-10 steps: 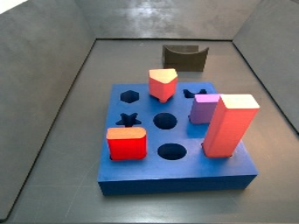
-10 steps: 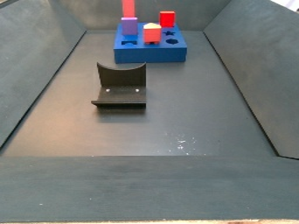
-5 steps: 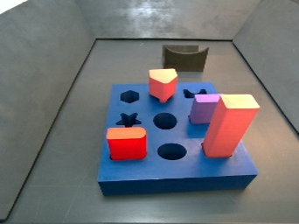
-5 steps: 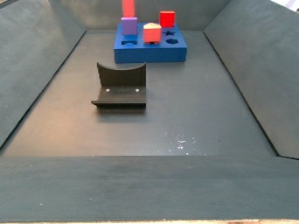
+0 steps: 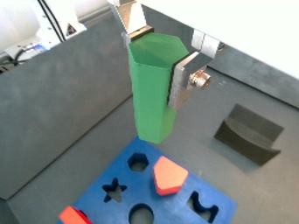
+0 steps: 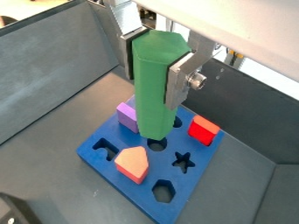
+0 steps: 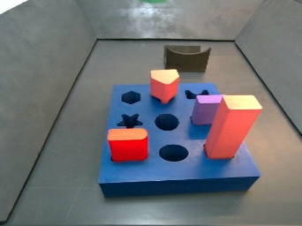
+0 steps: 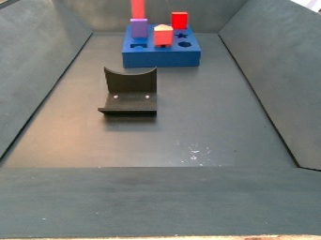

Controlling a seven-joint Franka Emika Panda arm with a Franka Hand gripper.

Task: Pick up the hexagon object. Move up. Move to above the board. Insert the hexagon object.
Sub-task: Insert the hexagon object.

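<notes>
High above the board (image 5: pixel 152 188), the gripper (image 5: pixel 158 48) squeezes the hexagon object (image 5: pixel 156 87) between its two silver fingers (image 5: pixel 184 80). The hexagon object is a tall, plain green rod with flat sides and a six-sided top. It hangs straight down in both wrist views and does not touch the board.

The board is a thick blue block with shaped holes. The six-sided hole (image 5: pixel 139 161) is open. A small orange-pink block (image 5: pixel 170 175), a red block (image 6: pixel 204 129), a purple block (image 6: pixel 126 113) and a tall red-orange pillar (image 7: pixel 231 126) stand in other holes.

In a wrist view the green rod covers part of the board. In that view the pillar cannot be seen. In both side views the gripper and the rod are out of the picture; only a tiny green spot (image 7: pixel 154 2) shows at the top edge of one of them. A dark curved block (image 8: pixel 128 92) sits on the floor, well apart from the board.
</notes>
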